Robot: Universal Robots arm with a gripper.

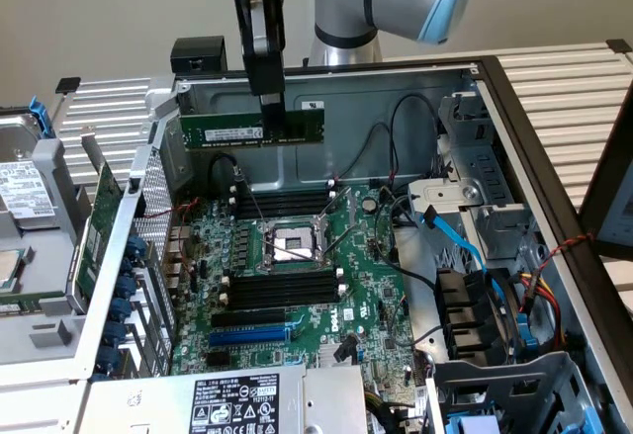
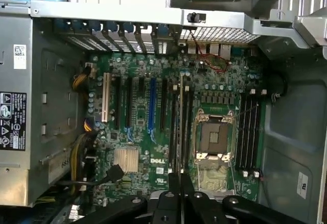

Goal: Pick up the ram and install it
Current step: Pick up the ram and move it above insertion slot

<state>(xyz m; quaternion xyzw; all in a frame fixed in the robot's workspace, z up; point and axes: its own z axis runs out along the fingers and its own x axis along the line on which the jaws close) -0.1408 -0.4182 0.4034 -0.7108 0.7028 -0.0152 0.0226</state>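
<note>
At the exterior view's left, outside the open computer case (image 1: 514, 118), a green expansion card (image 1: 99, 224) with a metal bracket stands on edge among swung-out drive hardware. Just right of it, the ram (image 1: 223, 130) hangs level in the air in front of the case's far wall. It is a narrow green stick with a white label, raised clear of the motherboard (image 1: 366, 305) below. The black hand (image 1: 272, 110) comes straight down from above and is clamped narrowly on the ram's upper edge, right of the stick's middle.

Under the ram lie a bank of long black memory slots (image 1: 282, 202), then the open CPU socket (image 1: 292, 246), then a second bank of memory slots (image 1: 287, 288) and a blue slot (image 1: 252, 335). Further right, a blue cable (image 1: 463, 246) curves past the drive bays, and the slatted desk (image 1: 574, 88) shows beyond the case's rim.

In the wrist view, the hand (image 2: 180, 182) grips the ram (image 2: 180, 127), seen edge-on as a thin line. The line runs along the black slots between the blue slot (image 2: 152, 106) and the CPU socket (image 2: 213, 138). A second bank of slots (image 2: 250, 132) lies on the socket's far side.
</note>
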